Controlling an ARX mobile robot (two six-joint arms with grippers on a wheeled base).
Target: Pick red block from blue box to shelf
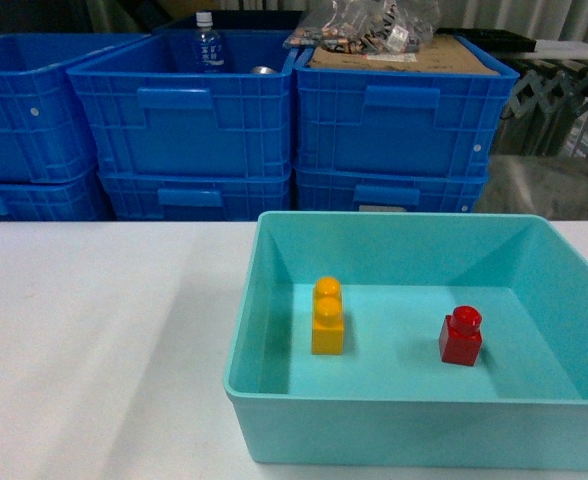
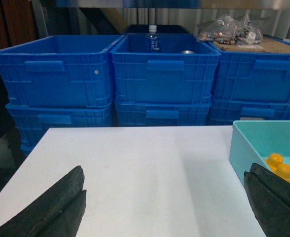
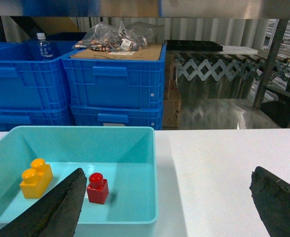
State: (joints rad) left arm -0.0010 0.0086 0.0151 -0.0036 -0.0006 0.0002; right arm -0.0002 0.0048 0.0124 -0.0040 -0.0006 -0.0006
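The red block [image 1: 461,336] stands upright on the floor of the blue box [image 1: 242,378], right of centre and apart from the walls. In the right wrist view the red block [image 3: 96,187] sits just right of the right gripper's left fingertip [image 3: 75,187]. My right gripper [image 3: 167,180] is open and empty, held level in the air, short of the blue box. My left gripper [image 2: 163,180] is open and empty over bare table, left of the blue box [image 2: 243,143]. A shiny steel beam of the shelf [image 3: 219,8] crosses above the crates. Neither gripper shows in the head view.
An orange-yellow two-stud brick [image 1: 327,316] stands left of the red block in the tub. Stacked dark blue crates [image 1: 194,130] line the far side of the white table [image 1: 94,340]; one holds a bottle [image 1: 206,45], another carries cardboard and plastic bags [image 1: 374,35].
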